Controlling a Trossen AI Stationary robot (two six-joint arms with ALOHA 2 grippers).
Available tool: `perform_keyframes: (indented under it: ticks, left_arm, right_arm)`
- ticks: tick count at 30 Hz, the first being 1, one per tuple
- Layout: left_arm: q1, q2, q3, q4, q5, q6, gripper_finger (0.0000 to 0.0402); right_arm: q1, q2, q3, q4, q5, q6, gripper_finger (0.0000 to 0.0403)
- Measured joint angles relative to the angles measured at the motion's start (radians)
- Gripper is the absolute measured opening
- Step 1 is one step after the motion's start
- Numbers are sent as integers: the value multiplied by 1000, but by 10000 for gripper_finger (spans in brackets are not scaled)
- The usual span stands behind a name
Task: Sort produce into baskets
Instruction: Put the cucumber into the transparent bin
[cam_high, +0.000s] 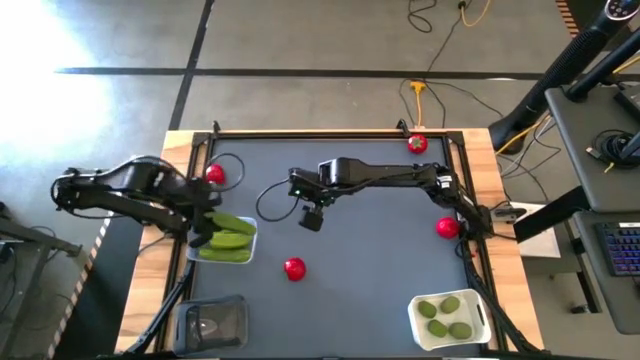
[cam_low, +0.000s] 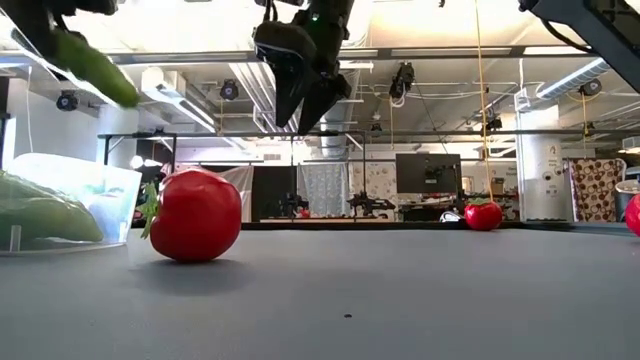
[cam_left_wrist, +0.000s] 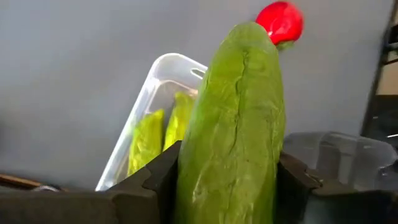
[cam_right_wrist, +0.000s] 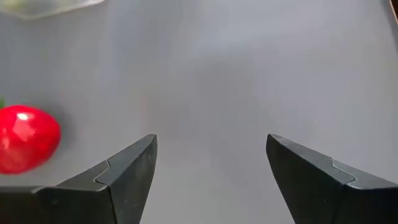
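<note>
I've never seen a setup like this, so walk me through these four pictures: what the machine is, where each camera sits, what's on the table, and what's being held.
Two dark robot arms work at a table with a dark mat. One picture looks straight down, one looks level across the tabletop, and one comes from each arm's wrist.

The left gripper is shut on a cucumber above the clear basket, which already holds other cucumbers. The right gripper hangs open and empty over the middle of the mat.

Four tomatoes lie loose; the nearest sits mid-table. The white basket holds four limes. The dark-tinted basket holds no produce.
</note>
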Motion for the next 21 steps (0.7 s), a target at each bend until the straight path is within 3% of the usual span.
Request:
perform_keyframes:
  ticks: [8, 13, 21]
  left_arm:
    - [-36, -12, -120, -44, 21, -129, 158]
    - [-35, -9, -247, 46, 24, -137, 168]
    - [-38, -4, -97, 50, -38, -169, 190]
  right_arm:
    - [-1, 0, 2, 21, -8, 1, 278]
    - [1, 0, 3, 20, -28, 2, 272]
    - [-27, -22, 40, -76, -37, -51, 291]
